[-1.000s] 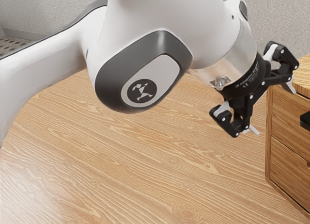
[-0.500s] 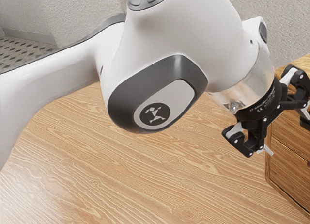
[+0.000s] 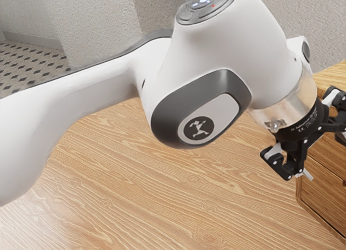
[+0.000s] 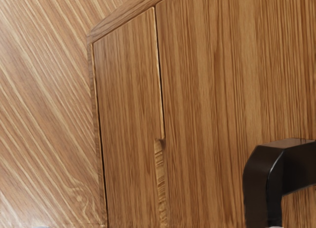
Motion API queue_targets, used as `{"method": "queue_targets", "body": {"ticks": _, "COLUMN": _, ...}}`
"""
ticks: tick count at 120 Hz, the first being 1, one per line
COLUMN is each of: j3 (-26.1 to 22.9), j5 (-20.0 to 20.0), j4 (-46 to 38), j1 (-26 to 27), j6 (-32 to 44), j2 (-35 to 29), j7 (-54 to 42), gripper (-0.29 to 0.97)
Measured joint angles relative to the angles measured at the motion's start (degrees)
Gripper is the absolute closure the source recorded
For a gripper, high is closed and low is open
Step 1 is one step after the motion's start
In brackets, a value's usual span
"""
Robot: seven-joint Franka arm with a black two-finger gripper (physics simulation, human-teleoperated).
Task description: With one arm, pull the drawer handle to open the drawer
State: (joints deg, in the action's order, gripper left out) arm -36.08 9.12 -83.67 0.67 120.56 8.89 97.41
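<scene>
I have the black gripper (image 3: 323, 137) spread wide at about 3 o'clock in the exterior view, holding nothing, right up at the front of the wooden drawer cabinet (image 3: 319, 193). The cabinet stands on the wood-grain table (image 3: 135, 196) at about 4 o'clock. On the wrist camera the black drawer handle (image 4: 277, 181) sits close ahead of my hand, mounted on 1 drawer front (image 4: 232, 90), with a 2nd front (image 4: 128, 129) alongside. I cannot tell whether either finger touches the handle.
</scene>
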Motion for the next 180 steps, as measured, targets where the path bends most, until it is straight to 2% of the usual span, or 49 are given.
{"method": "queue_targets", "body": {"ticks": 43, "j3": -0.69, "j5": 0.17, "j4": 0.05, "j1": 0.35, "j6": 0.65, "j2": 0.15, "j7": -0.50, "gripper": 0.13}}
{"method": "queue_targets", "body": {"ticks": 83, "j3": -1.18, "j5": 0.85, "j4": 3.04, "j1": 0.63, "j6": 1.34, "j2": 3.74, "j7": -0.91, "gripper": 0.13}}
{"method": "queue_targets", "body": {"ticks": 180, "j3": -2.00, "j5": 1.09, "j4": 2.55, "j1": 1.00, "j6": 1.14, "j2": 6.33, "j7": -1.34, "gripper": 0.16}}
